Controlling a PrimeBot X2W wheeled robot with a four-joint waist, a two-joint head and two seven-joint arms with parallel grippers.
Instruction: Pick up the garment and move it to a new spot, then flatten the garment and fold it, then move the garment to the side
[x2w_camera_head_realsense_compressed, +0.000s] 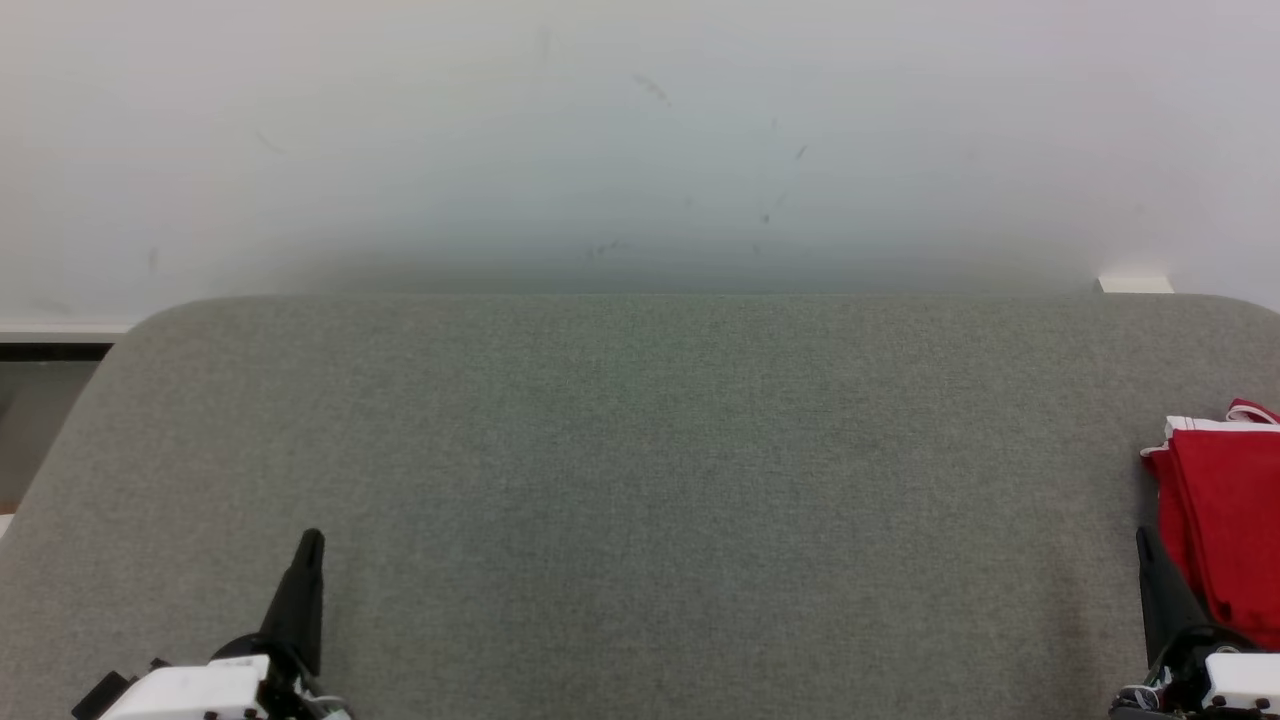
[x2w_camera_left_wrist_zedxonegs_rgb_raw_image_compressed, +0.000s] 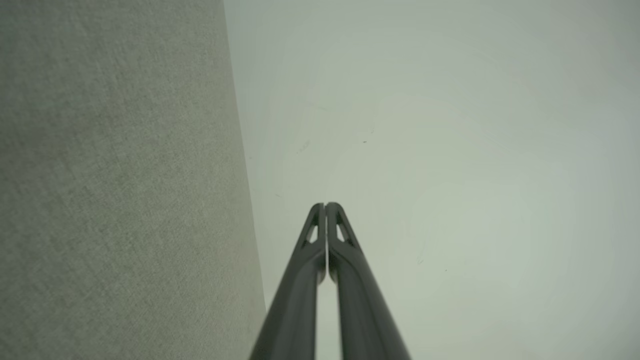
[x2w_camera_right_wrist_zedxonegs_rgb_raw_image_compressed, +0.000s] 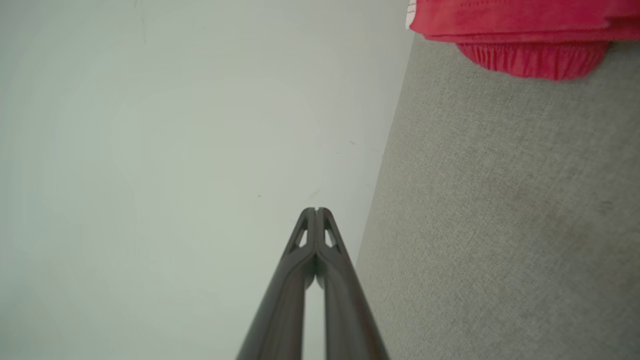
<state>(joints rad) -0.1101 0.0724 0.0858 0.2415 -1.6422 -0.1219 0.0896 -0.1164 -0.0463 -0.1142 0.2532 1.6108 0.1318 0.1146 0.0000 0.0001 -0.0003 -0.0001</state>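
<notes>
Left pincer (x2w_camera_head_realsense_compressed: 311, 545), grey tabletop (x2w_camera_head_realsense_compressed: 640, 480), white wall (x2w_camera_head_realsense_compressed: 640, 130)

The head camera is looking forward and down across the grey tabletop (x2w_camera_head_realsense_compressed: 640, 480), with the pale wall (x2w_camera_head_realsense_compressed: 640, 130) at 12 o'clock. Each wrist camera is sitting low and close, sighting along its own fingers towards that wall. The left fingers (x2w_camera_left_wrist_zedxonegs_rgb_raw_image_compressed: 300, 300) are showing tabletop at 9 o'clock, the right fingers (x2w_camera_right_wrist_zedxonegs_rgb_raw_image_compressed: 282, 300) at 3 o'clock. Head and right wrist views are sharing the red garment (x2w_camera_head_realsense_compressed: 1225, 520).
</notes>
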